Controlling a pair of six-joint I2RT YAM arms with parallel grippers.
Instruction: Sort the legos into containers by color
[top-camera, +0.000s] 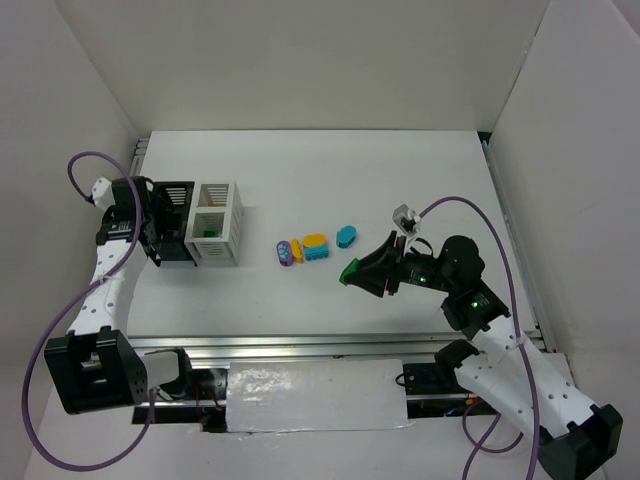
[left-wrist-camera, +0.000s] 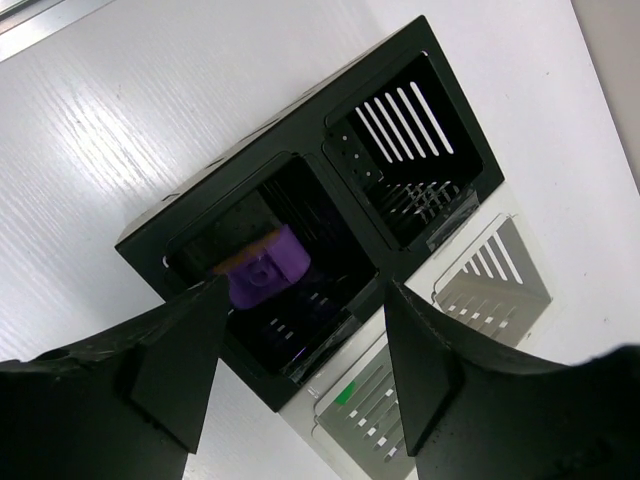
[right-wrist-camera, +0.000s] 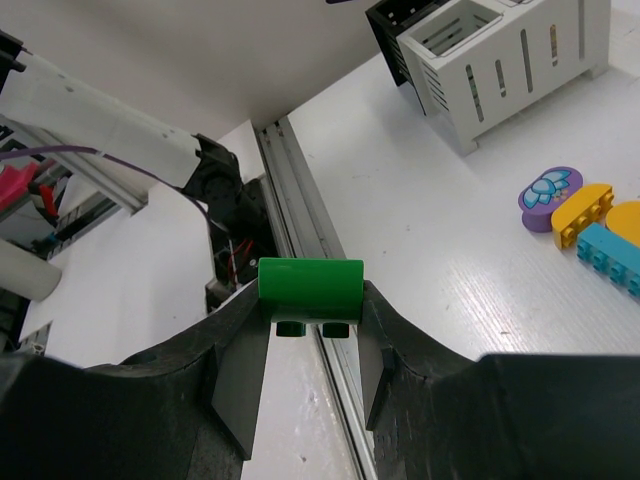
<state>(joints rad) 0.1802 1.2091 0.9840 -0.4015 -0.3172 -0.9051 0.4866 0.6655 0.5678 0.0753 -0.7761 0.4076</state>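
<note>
- Legos (top-camera: 315, 252) lie loose in a cluster on the table (top-camera: 420, 180) in the top view, right of the white container (top-camera: 226, 246). Near them the right gripper (top-camera: 353, 272) is closed on a green brick (top-camera: 348, 271). The left gripper (top-camera: 158, 240) hovers at the black container (top-camera: 178, 186).
- Left wrist view: the jaws are spread wide and hold nothing, and a purple brick (left-wrist-camera: 266, 268) lies in the compartment below.
- Right wrist view: the green brick is pinched by its end faces, long axis running jaw to jaw, studs pointing down. It looks light, rigid and slick, so the flat ends suit a firm pinch.
</note>
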